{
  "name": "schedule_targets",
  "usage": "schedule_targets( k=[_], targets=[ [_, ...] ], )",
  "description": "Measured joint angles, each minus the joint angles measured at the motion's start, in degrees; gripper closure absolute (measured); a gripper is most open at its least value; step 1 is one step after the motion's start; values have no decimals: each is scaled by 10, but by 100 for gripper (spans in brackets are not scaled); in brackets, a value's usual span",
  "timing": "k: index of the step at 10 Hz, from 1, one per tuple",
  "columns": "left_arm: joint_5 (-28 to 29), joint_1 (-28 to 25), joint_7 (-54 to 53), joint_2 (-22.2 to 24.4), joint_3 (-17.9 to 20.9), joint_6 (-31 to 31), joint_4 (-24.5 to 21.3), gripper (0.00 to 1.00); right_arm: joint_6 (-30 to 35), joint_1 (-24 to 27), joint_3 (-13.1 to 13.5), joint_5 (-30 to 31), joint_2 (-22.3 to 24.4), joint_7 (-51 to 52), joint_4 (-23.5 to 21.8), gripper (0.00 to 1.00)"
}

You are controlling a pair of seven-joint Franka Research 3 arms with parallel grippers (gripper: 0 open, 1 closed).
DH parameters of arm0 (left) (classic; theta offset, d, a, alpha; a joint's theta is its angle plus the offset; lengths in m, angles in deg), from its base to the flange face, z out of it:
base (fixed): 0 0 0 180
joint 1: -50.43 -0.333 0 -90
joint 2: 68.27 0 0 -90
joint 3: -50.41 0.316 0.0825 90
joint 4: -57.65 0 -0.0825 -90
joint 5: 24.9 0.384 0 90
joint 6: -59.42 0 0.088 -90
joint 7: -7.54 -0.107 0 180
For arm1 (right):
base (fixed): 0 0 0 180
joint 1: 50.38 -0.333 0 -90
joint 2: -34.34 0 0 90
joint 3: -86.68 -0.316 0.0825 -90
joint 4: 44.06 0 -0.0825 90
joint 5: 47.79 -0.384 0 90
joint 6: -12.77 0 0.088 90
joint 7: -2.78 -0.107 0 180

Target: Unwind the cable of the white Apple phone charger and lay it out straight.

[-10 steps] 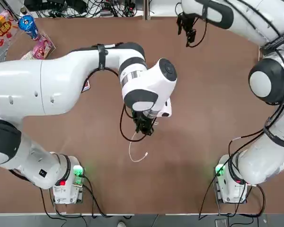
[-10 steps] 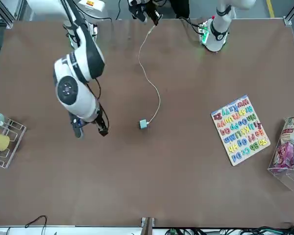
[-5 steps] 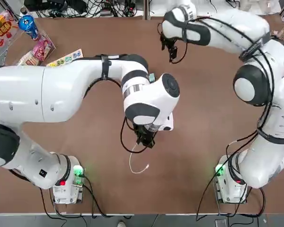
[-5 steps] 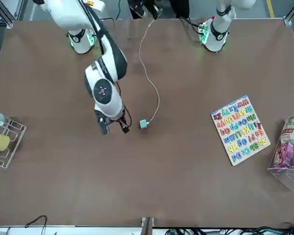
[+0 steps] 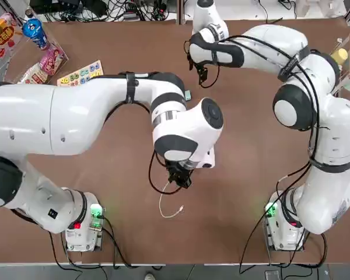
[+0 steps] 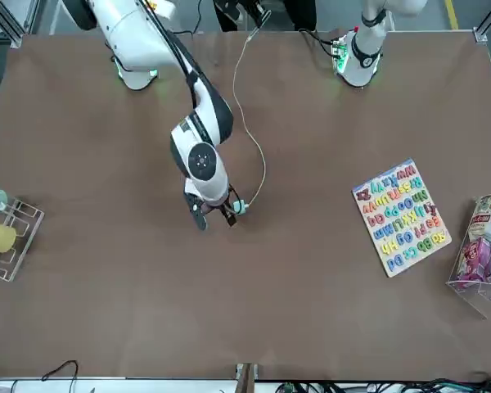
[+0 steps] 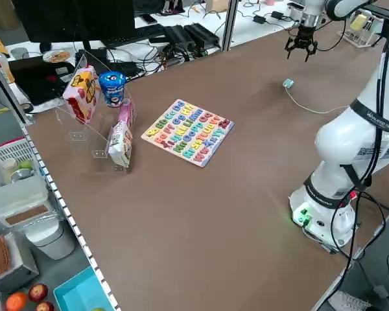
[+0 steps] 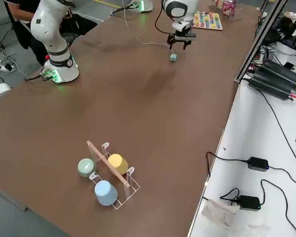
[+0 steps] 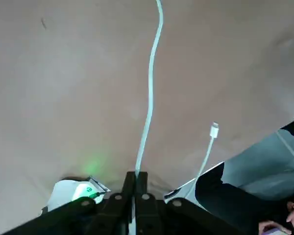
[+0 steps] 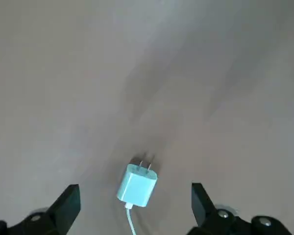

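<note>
**Cable pinned near connector end, right arm lining up on plug**

Left gripper [image 5: 179,177] jaws clenched on the cable [image 6: 247,123] near the connector, anchoring that end near the robot's edge of the tabletop [image 6: 311,286]. Right gripper [image 6: 214,214] jaws spread wide, low over the white Apple phone charger [image 10: 137,184] mid-tabletop, likely to grab it and pull the wavy cord taut.
</note>
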Motion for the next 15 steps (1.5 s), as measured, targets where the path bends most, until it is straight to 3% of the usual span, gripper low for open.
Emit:
schedule_targets(
  k=[4,15],
  targets=[
    [0,0,11,2,-32,-12,0,96,-54,-45,2,7,-60,-1,11,0],
    [0,1,23,2,-61,-29,-35,96,-65,-62,5,31,-67,-28,-8,0]
  ],
)
